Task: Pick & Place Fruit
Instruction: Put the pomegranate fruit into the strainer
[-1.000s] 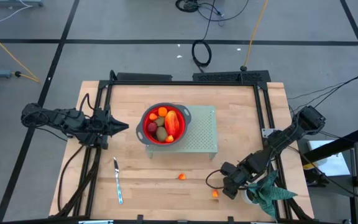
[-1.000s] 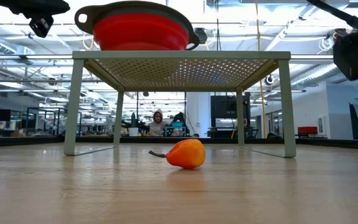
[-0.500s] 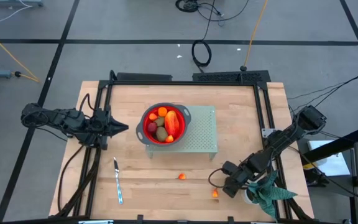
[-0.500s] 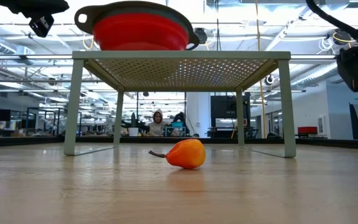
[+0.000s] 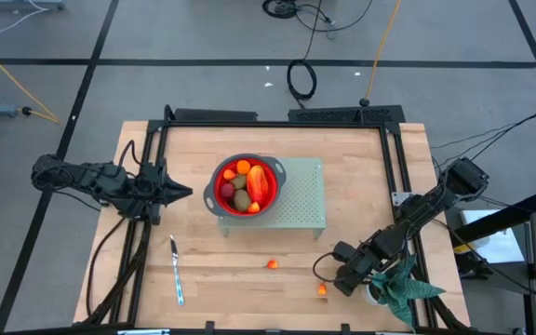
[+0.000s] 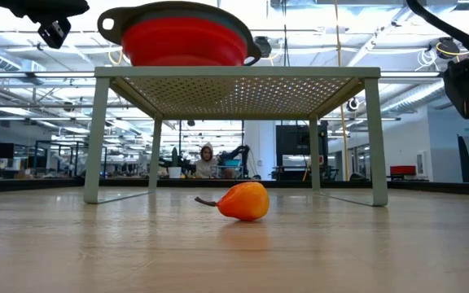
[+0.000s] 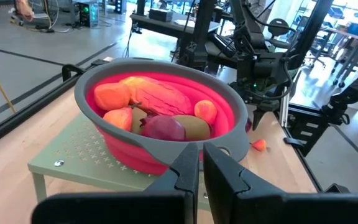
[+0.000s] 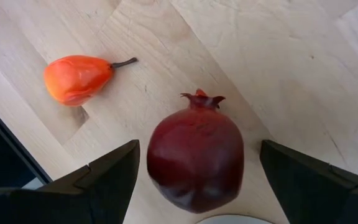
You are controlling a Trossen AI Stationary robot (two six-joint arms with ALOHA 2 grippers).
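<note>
We see a grey floor crossed by dark lines and cables, with bright ceiling lights over distant desks.

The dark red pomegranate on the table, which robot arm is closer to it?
The right. Its gripper hangs directly over the pomegranate, open fingers on either side, not touching. The left gripper waits shut across the table, beside the red bowl.

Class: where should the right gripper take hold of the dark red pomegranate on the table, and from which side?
Probably across the pomegranate's round belly, coming straight down from above. The open right gripper already straddles it, and its spiky crown points clear of both fingers.
</note>
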